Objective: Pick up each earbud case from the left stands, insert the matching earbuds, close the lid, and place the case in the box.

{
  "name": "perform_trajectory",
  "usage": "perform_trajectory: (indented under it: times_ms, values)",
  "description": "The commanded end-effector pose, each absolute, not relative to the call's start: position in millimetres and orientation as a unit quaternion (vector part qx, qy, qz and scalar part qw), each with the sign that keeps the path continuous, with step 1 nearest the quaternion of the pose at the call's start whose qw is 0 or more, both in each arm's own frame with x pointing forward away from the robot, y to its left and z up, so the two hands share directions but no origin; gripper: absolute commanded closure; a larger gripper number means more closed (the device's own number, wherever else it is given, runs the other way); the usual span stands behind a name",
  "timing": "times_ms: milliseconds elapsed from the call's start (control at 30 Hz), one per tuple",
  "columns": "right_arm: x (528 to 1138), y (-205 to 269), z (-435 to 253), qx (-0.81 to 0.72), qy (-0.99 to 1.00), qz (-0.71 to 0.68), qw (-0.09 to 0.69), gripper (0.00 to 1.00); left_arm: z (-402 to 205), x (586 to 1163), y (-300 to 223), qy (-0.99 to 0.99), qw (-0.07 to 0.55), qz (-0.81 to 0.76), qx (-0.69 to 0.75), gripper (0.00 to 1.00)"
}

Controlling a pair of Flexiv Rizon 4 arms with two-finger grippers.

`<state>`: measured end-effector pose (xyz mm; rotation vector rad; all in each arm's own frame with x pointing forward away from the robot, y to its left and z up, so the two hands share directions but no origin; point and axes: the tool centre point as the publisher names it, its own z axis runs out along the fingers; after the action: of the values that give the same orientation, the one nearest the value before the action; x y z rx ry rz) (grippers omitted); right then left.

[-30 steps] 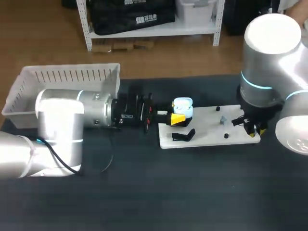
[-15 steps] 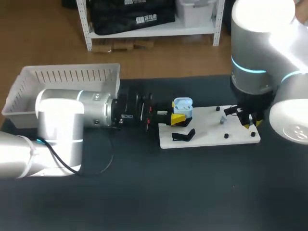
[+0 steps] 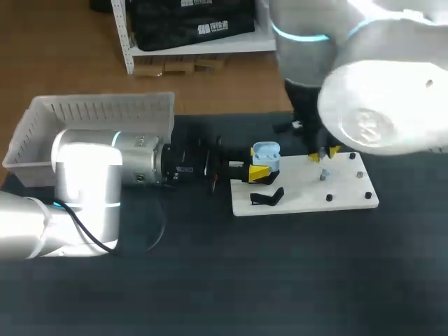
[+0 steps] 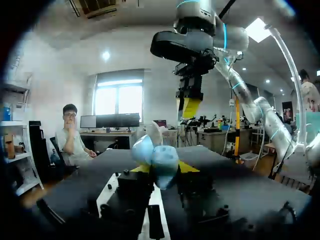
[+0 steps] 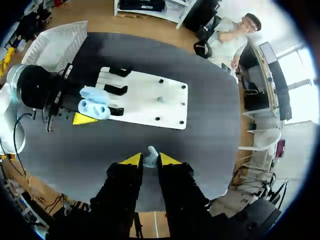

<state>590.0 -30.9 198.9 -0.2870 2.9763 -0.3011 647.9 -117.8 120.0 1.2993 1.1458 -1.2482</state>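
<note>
Since a second ago your right arm [image 3: 378, 105] has swung from the far right end of the white board [image 3: 308, 199] toward its middle. It has also risen, so it now fills the upper right of the head view. Your left arm [image 3: 105, 164] has not shifted. Your right hand [image 5: 151, 160] is pinched on one small pale earbud [image 5: 151, 152] and, in the head view, hangs over the board's back edge just right of the case [image 3: 266, 155]. Your left hand [image 4: 164, 167] grips that light blue case from both sides and holds it over the board's left end with the lid up. The board lies right of the middle of the dark surface [image 3: 280, 280], and a broad stretch of surface runs from the board's front edge to the near edge. The white box [image 3: 98, 108] sits at the back left corner, behind your left arm and well apart from the board. By count you have one case, one earbud in the hand and one box. On the board's left end one black stand [image 3: 267, 198] shows plainly, in front of the case. In the right wrist view the board carries five small dark pegs [image 5: 182, 104] and one grey post [image 5: 160, 99] among them.
</note>
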Motion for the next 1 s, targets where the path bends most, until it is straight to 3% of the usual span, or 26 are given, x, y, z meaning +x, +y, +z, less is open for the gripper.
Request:
perform_trajectory:
  times_ms: [33, 633, 1000]
  values:
    - [590, 4, 218, -0.096, 0.987, -0.120, 0.039, 1.00, 120, 646, -119, 0.471, 0.485, -0.510, 0.532, 1.00]
    - [590, 16, 215, -0.097, 0.988, -0.117, 0.025, 1.00, 120, 646, -119, 0.471, 0.485, -0.510, 0.532, 1.00]
    - [609, 33, 212, 0.067, 0.991, -0.117, 0.024, 1.00, 120, 646, -119, 0.471, 0.485, -0.510, 0.532, 1.00]
